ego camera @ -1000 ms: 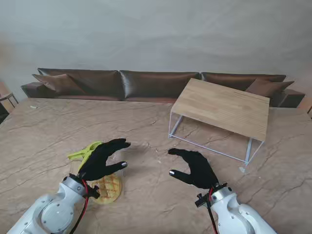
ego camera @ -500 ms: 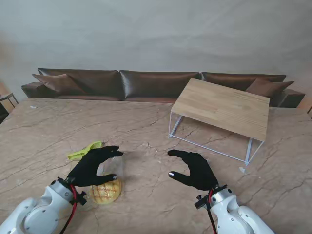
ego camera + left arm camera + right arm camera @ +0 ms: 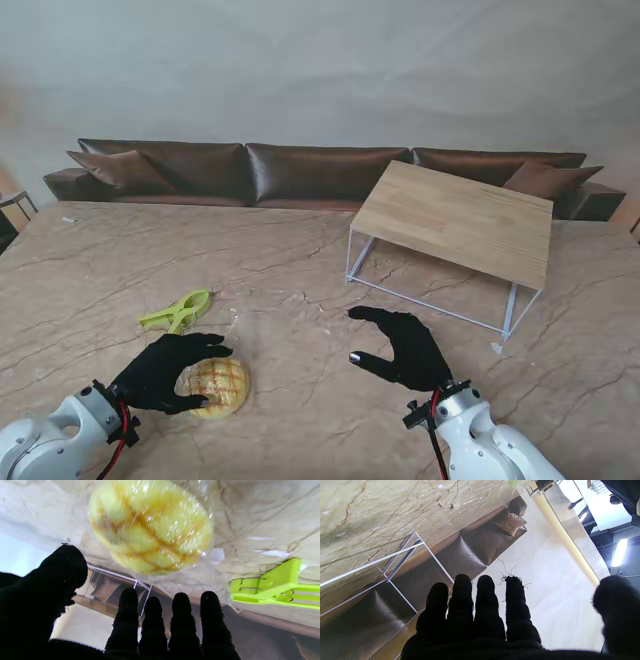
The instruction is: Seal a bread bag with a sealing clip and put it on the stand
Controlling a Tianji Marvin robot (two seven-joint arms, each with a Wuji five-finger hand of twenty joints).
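A round golden bun in a clear bread bag (image 3: 218, 384) (image 3: 152, 527) lies on the marble table near me on the left. My left hand (image 3: 165, 371) hovers over its left side, fingers spread and open, holding nothing. A lime-green sealing clip (image 3: 177, 311) (image 3: 272, 583) lies on the table just beyond the bag. My right hand (image 3: 403, 347) floats open near the table's middle, apart from everything. The wooden-topped stand (image 3: 456, 221) on white wire legs (image 3: 402, 552) sits farther away on the right.
A brown leather sofa (image 3: 320, 172) runs along the table's far edge. The marble table (image 3: 300, 270) stretches wide between the hands and the stand.
My left hand has drawn back toward me and to the left, uncovering the bun and the clip. The right hand has barely shifted.
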